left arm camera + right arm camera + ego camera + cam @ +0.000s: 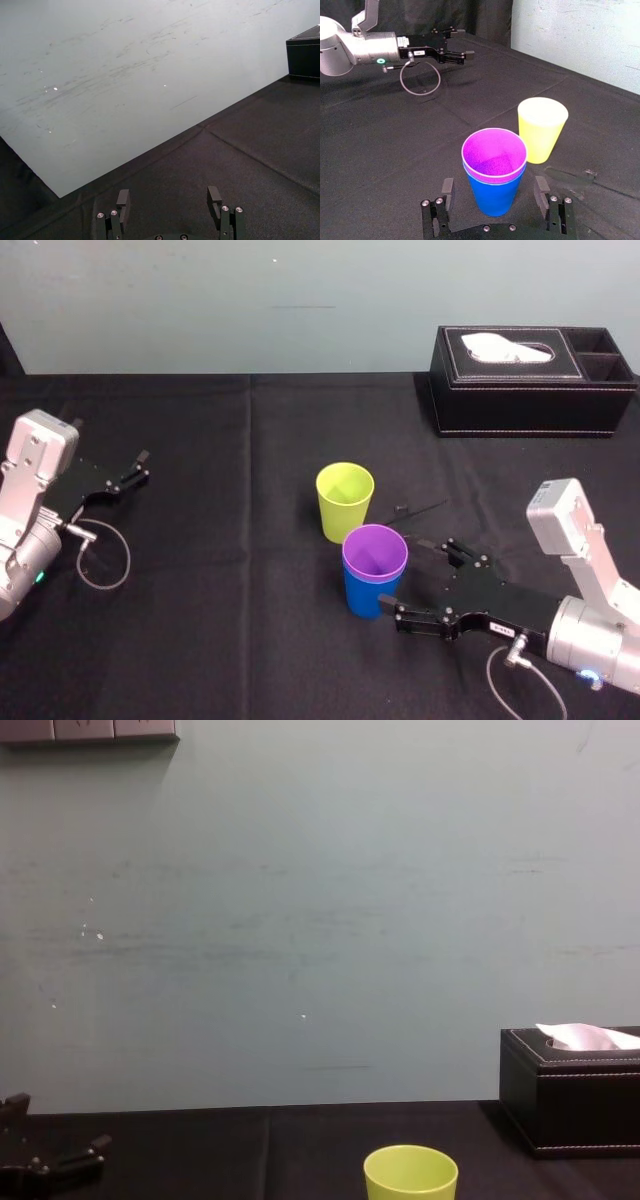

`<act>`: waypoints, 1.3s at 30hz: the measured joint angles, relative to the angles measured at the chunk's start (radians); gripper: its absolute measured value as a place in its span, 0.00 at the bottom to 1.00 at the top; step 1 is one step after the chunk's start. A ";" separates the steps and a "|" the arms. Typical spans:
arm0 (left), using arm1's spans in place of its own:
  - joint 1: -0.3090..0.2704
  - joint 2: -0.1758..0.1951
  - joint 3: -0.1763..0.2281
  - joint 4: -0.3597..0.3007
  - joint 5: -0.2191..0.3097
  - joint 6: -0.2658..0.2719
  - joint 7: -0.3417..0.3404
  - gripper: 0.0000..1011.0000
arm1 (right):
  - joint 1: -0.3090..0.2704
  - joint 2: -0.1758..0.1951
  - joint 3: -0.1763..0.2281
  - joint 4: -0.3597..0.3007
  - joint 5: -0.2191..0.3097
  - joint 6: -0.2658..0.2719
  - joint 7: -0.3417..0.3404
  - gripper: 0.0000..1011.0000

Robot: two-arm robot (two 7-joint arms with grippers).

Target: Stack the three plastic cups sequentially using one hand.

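Purple cup (375, 552) nested in blue cup (362, 598), centre of table (200, 640); lime-green cup (344, 502) just beside at 11 o'clock. Right gripper (402, 572) spread at 4 o'clock, flanking blue's base, nothing clamped. Risk: green could be toppled if the stack is swung low. Left gripper (140, 468) parked spread, 9 o'clock.

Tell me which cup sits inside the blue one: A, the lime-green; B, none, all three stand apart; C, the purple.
C: the purple cup is nested in the blue cup by the open right gripper; the lime-green cup stands alone, the left gripper parked far left.
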 joint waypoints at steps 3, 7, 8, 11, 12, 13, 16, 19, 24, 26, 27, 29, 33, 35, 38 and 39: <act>0.000 0.000 0.000 0.000 0.000 0.000 0.000 1.00 | 0.010 -0.006 -0.009 0.011 -0.003 0.001 0.004 0.99; 0.000 0.000 0.000 0.000 0.000 0.000 0.000 1.00 | 0.023 -0.013 -0.020 0.025 -0.008 0.002 0.006 0.99; 0.000 0.000 0.000 0.000 0.000 0.000 0.000 1.00 | 0.023 -0.013 -0.020 0.025 -0.008 0.002 0.006 0.99; 0.000 0.000 0.000 0.000 0.000 0.000 0.000 1.00 | 0.035 -0.021 -0.028 0.038 -0.013 0.002 0.007 0.99; 0.000 0.000 0.000 0.000 0.000 0.000 0.000 1.00 | 0.041 -0.024 -0.032 0.043 -0.015 0.002 0.007 0.99; 0.000 0.000 0.000 0.000 0.000 0.000 0.000 1.00 | 0.045 -0.026 -0.035 0.046 -0.016 0.002 0.008 0.99; 0.000 0.000 0.000 0.000 0.000 0.000 0.000 1.00 | 0.058 -0.033 -0.042 0.055 -0.021 0.003 0.010 0.99; 0.000 0.000 0.000 0.000 0.000 0.000 0.000 1.00 | 0.068 -0.039 -0.050 0.063 -0.024 0.004 0.013 0.99; 0.000 0.000 0.000 0.000 0.000 0.000 0.000 1.00 | 0.082 -0.046 -0.059 0.074 -0.030 0.006 0.014 0.99; 0.000 0.000 0.000 0.000 0.000 0.000 0.000 1.00 | 0.089 -0.051 -0.065 0.080 -0.033 0.007 0.015 0.99; 0.000 0.000 0.000 0.000 0.000 0.000 0.000 1.00 | 0.094 -0.054 -0.068 0.086 -0.035 0.008 0.015 0.99; 0.000 0.000 0.000 0.000 0.000 0.000 0.000 1.00 | 0.099 -0.058 -0.071 0.092 -0.036 0.008 0.017 0.99; 0.000 0.000 0.000 0.000 0.000 0.000 0.000 1.00 | 0.109 -0.067 -0.077 0.107 -0.035 0.005 0.024 0.99; 0.000 0.000 0.000 0.000 0.000 0.000 0.000 1.00 | 0.115 -0.071 -0.081 0.114 -0.034 0.004 0.027 0.99; 0.000 0.000 0.000 0.000 0.000 0.000 0.000 1.00 | 0.115 -0.070 -0.080 0.114 -0.033 0.004 0.027 0.99; 0.000 0.000 0.000 0.000 0.000 0.000 0.000 1.00 | 0.115 -0.070 -0.080 0.114 -0.033 0.004 0.027 0.99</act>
